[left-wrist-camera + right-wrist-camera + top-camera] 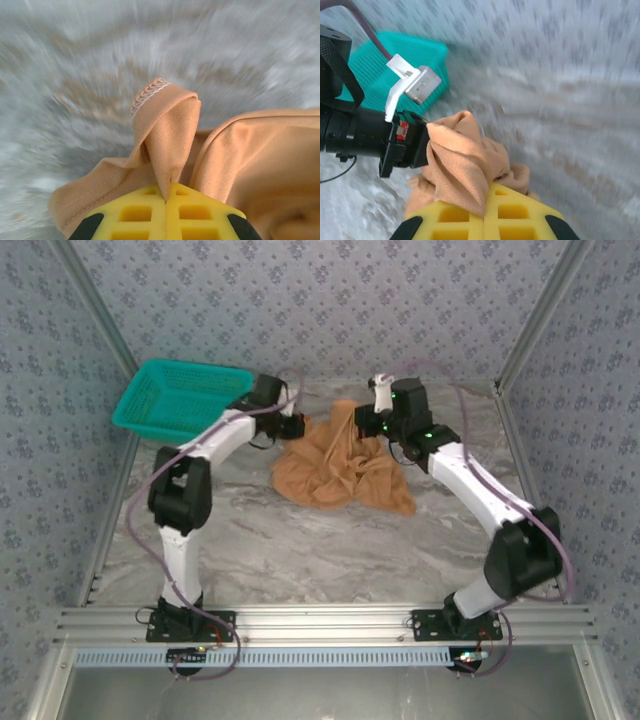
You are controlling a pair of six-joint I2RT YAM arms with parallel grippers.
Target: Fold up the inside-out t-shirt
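Top view: the inside-out t-shirt (340, 475) sits bunched just right of the teal basket (128, 418). The left gripper (293, 426) is on its basket-side edge and the right gripper (378, 430) on the side away from the basket.

Left wrist view: our jaws are clamped tight on a stitched fold of the cloth.

Right wrist view: same deal, pinched fully closed on a wad of it, with the basket behind.

It looks light and floppy, so we'd grab hems or seams.
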